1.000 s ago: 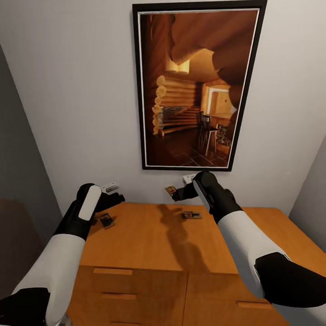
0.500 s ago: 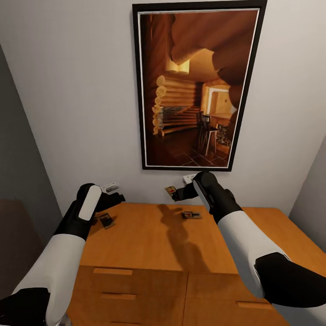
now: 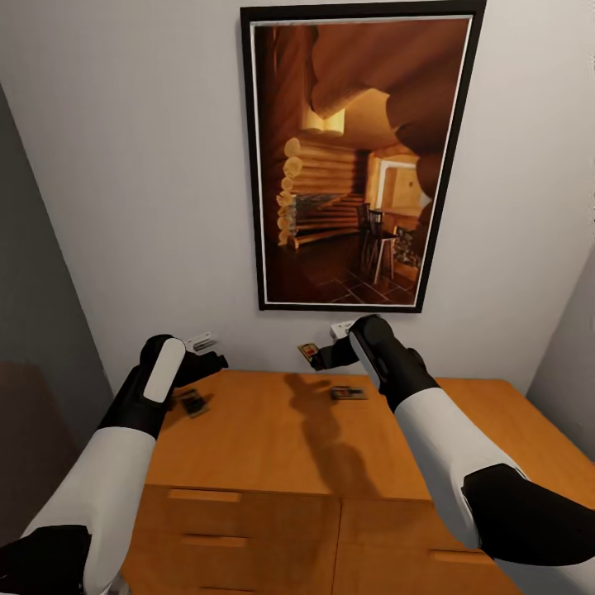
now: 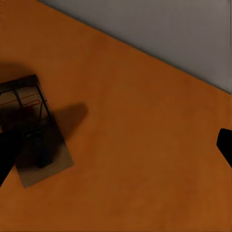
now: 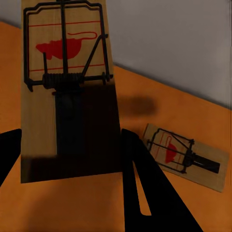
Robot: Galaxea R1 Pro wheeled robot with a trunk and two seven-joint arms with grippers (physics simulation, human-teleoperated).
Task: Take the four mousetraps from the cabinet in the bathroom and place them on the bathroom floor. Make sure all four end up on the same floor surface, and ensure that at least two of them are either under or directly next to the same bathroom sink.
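Mousetrap [image 5: 67, 92]: thin, stiff, light wooden board, pinched at its bare end by right gripper [image 3: 326, 355] above the cabinet [image 3: 273, 438] top; left gripper [image 3: 211, 364] spread wide, empty, over another trap [image 4: 29, 130].

Two arms with glossy white shells and black joint housings. White oval panel on left forearm [image 3: 161, 372]. Black wrists, small pale blocks beside them, flat black tapered fingers [image 5: 145, 193].
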